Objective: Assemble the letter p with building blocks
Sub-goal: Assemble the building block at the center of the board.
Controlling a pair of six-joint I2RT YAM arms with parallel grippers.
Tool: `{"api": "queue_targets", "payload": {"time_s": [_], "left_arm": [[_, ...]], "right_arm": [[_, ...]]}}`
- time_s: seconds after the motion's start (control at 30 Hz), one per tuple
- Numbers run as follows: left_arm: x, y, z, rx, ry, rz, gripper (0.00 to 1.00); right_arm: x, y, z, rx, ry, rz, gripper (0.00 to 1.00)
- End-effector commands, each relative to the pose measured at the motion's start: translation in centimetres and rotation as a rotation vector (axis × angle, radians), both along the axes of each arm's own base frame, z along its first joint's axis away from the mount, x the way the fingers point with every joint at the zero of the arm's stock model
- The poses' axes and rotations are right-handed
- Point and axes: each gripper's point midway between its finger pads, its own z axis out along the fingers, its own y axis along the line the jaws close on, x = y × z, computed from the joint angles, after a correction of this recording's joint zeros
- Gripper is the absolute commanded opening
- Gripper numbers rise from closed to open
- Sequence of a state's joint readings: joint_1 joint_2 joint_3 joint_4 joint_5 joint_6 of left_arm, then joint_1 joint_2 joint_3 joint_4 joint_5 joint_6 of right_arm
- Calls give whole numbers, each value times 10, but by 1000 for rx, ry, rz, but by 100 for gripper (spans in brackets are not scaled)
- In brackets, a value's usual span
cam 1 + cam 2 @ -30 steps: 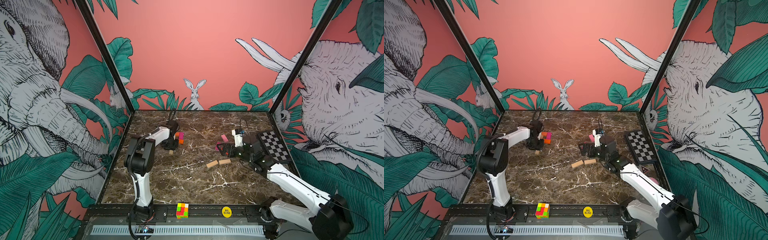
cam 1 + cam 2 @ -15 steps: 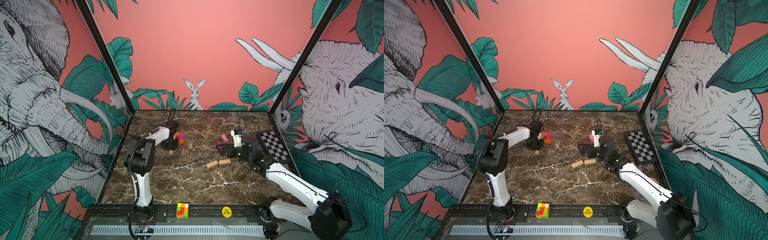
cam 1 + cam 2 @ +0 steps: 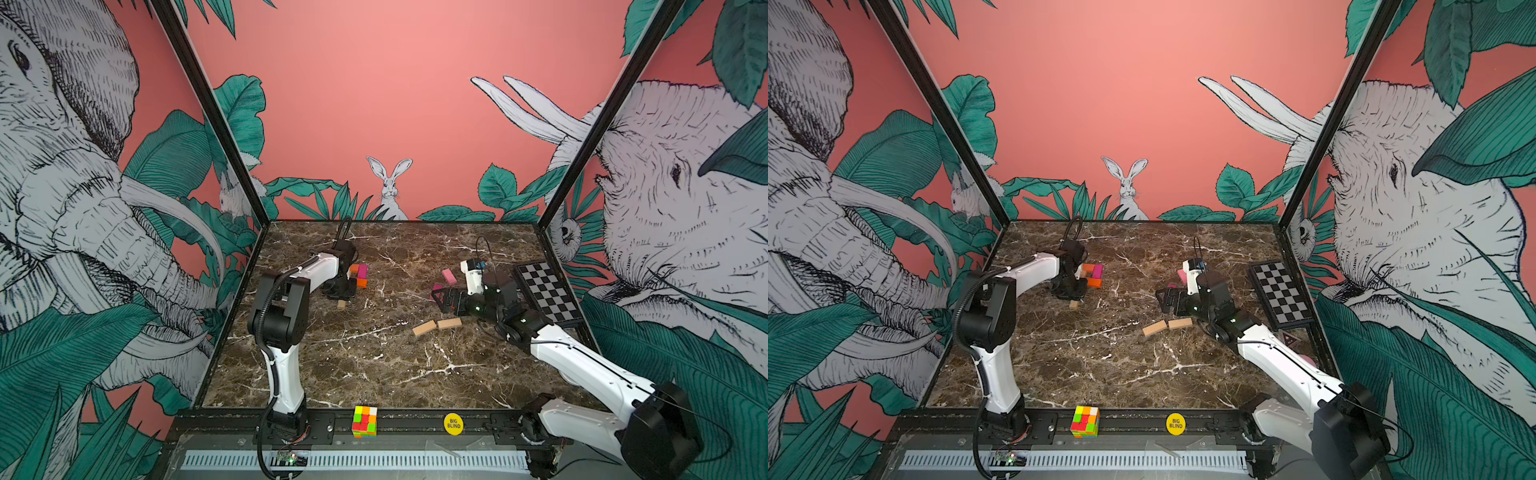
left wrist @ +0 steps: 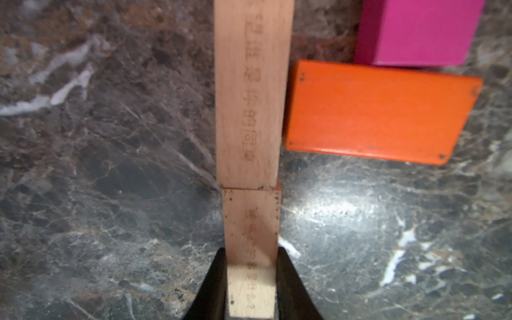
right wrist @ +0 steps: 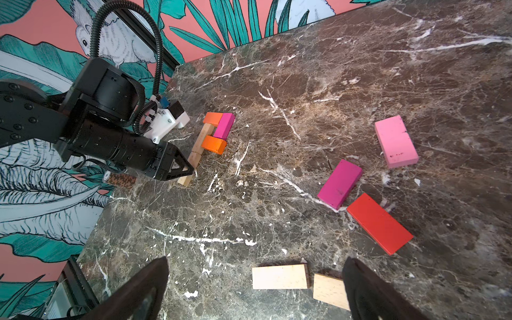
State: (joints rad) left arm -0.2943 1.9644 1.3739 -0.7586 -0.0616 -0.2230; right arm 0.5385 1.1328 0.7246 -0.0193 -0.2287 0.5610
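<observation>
My left gripper (image 4: 250, 277) is shut on a tan building block (image 4: 250, 227). That block lies end to end with a second tan block (image 4: 250, 97), making one straight line. Beside the line sit an orange block (image 4: 374, 113) and a magenta block (image 4: 415, 30); a second orange block (image 5: 213, 117) closes the loop. In both top views this group (image 3: 359, 274) (image 3: 1092, 276) is at the back left. My right gripper (image 5: 256, 261) (image 3: 442, 297) hangs open above two loose tan blocks (image 5: 279, 276) (image 3: 449, 323). Magenta (image 5: 339, 184), red (image 5: 379, 223) and pink (image 5: 396, 141) blocks lie near it.
A small checkerboard (image 3: 546, 291) lies by the right wall behind my right arm. On the front rail stand a multicoloured puzzle cube (image 3: 365, 421) and a yellow disc (image 3: 453, 423). Walls close the marble table on three sides.
My right arm has shifted very slightly, its gripper still open over the same spot. The left arm and the blocks have not moved.
</observation>
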Motion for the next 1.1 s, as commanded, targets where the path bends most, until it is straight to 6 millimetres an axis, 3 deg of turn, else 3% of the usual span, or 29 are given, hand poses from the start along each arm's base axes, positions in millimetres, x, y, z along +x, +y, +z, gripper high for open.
{"api": "queue_targets", "payload": {"time_s": [0.0, 0.23, 0.43, 0.63, 0.87, 1.07], "left_arm": [[-10, 7, -6, 24, 53, -4, 26], [-11, 7, -4, 18, 49, -7, 32], [-12, 6, -3, 11, 42, -8, 46], [-12, 5, 1, -1, 37, -8, 52], [-11, -2, 47, -64, -95, 12, 60], [9, -11, 92, -240, -236, 77, 78]], "right_arm": [[4, 2, 11, 29, -27, -2, 98], [4, 3, 12, 35, -25, 1, 98], [4, 4, 12, 41, -23, 3, 98], [3, 4, 11, 46, -21, 3, 98], [5, 6, 10, 55, -20, 5, 98], [6, 10, 9, 70, -11, 16, 98]]}}
